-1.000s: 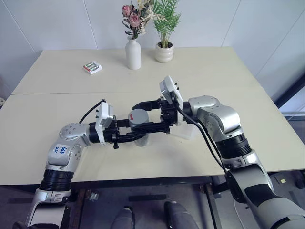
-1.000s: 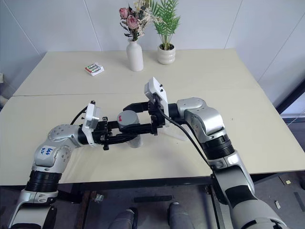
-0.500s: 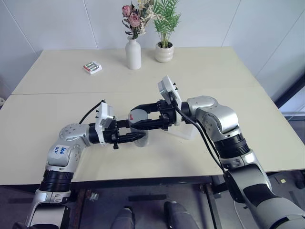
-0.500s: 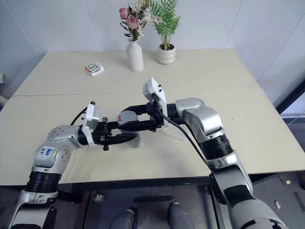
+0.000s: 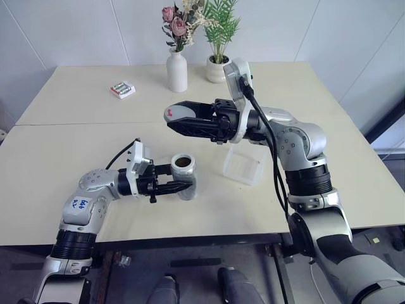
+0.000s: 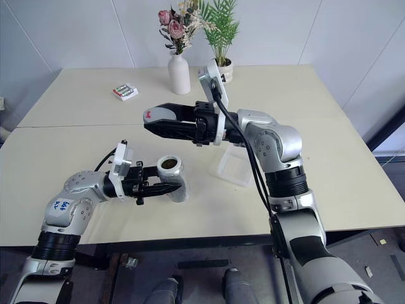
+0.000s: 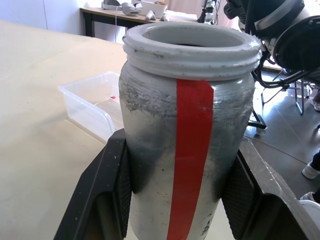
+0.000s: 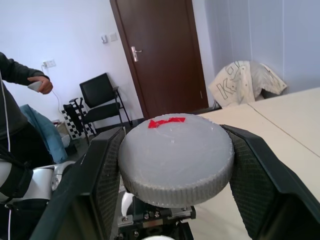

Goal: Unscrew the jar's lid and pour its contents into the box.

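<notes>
One of each task item, two vessels at the back of two joined tables.

One small frosted grey cylindrical jar with a red stripe (image 5: 185, 176), one round grey screw lid with a red mark (image 5: 178, 116), one clear square plastic box (image 5: 243, 166). One white bottle vase of pink flowers (image 5: 177, 71) and one squat white pot of green fronds (image 5: 218, 68), so two vessels of greenery. One white-and-green battery pack (image 5: 123, 90). Two black two-fingered grippers: left gripper (image 5: 176, 185) and right gripper (image 5: 183, 120). Two cream tables pushed together.

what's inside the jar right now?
The jar, lid off and held by the left gripper, shows something brownish at its open mouth. What lies deeper is hidden by its frosted wall.
</notes>
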Robot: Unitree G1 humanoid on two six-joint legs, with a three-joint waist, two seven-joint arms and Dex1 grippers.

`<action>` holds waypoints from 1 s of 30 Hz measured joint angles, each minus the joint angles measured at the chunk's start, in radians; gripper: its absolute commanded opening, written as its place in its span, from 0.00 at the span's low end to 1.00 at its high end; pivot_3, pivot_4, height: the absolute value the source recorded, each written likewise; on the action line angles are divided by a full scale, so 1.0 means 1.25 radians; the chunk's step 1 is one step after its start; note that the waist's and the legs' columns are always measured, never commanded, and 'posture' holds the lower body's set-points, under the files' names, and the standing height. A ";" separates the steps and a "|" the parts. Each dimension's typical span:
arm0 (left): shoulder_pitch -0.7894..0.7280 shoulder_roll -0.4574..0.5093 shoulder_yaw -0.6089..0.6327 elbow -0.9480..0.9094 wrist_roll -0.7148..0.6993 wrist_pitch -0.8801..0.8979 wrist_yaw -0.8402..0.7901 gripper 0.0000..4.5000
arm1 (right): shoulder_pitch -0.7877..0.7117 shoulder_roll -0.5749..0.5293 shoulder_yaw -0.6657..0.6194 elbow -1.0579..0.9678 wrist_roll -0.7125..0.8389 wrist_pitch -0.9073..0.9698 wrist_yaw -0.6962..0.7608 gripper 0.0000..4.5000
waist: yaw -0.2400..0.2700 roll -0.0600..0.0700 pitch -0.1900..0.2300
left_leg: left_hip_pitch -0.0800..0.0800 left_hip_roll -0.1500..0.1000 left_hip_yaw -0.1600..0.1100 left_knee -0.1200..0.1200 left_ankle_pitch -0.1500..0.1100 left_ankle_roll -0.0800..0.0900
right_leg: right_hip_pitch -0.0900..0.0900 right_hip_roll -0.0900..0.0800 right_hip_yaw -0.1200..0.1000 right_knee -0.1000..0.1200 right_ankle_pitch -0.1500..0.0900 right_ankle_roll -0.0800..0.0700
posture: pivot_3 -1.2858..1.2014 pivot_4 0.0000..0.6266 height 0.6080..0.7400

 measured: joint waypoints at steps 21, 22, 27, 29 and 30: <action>-0.033 -0.002 0.006 0.022 0.000 -0.005 -0.003 0.44 | 0.360 -0.290 -0.314 0.214 -0.203 -0.420 -0.296 0.65 | -0.015 0.001 0.000 | 0.001 0.000 0.007 -0.002 0.000 0.001 | 0.001 0.001 0.006 -0.003 0.001 0.002 | 0.52 0.24 1.00; -0.034 -0.003 0.005 0.024 0.000 -0.005 -0.003 0.44 | 0.384 -0.279 -0.313 0.221 -0.212 -0.435 -0.312 0.65 | -0.019 0.001 0.000 | 0.001 0.000 0.008 -0.002 0.000 0.001 | 0.001 0.001 0.008 -0.003 0.001 0.002 | 0.52 0.24 1.00; -0.046 -0.005 0.001 0.030 0.000 -0.008 -0.006 0.44 | 0.434 -0.228 -0.307 0.224 -0.233 -0.481 -0.369 0.65 | -0.025 0.001 0.000 | 0.002 0.000 0.010 0.000 0.001 0.002 | 0.001 0.001 0.010 -0.003 0.002 0.003 | 0.52 0.24 1.00; -0.046 -0.005 0.001 0.035 0.000 -0.008 -0.008 0.44 | 0.439 -0.215 -0.303 0.225 -0.238 -0.494 -0.385 0.65 | -0.023 0.001 0.000 | 0.002 0.000 0.010 0.002 0.001 0.002 | 0.001 0.002 0.010 -0.003 0.002 0.004 | 0.52 0.24 1.00; -0.046 -0.005 0.001 0.039 0.000 -0.009 -0.008 0.44 | 0.439 -0.210 -0.299 0.226 -0.241 -0.501 -0.392 0.65 | -0.022 0.001 0.000 | 0.002 0.000 0.010 0.003 0.001 0.002 | 0.001 0.002 0.011 -0.003 0.002 0.004 | 0.52 0.24 1.00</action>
